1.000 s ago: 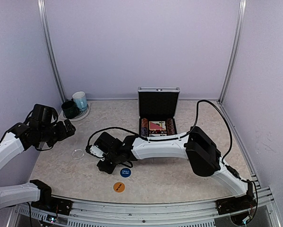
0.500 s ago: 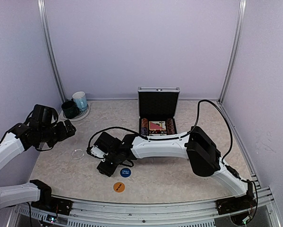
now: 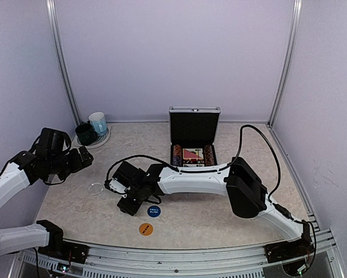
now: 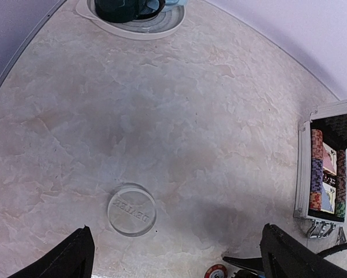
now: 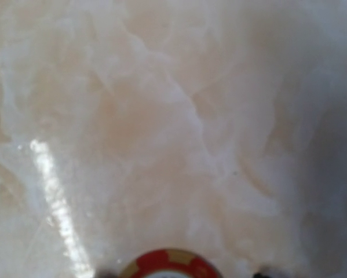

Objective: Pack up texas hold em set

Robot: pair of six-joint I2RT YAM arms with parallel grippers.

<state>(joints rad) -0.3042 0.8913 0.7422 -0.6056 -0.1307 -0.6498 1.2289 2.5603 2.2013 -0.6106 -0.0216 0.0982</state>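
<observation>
- While the right gripper sits low over the table beside the blue button, 1 red chip shows at its fingertips; whether it is clamped cannot be determined.
- With fingers spread wide and empty, the left gripper hangs above the clear dealer button.
- At the rear, the case stands open, chips and cards inside.

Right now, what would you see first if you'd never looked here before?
The long white right arm stretches across the table, with the right gripper low, close to the blue button. At the back, the silver case stands open with chips and cards inside.
</observation>
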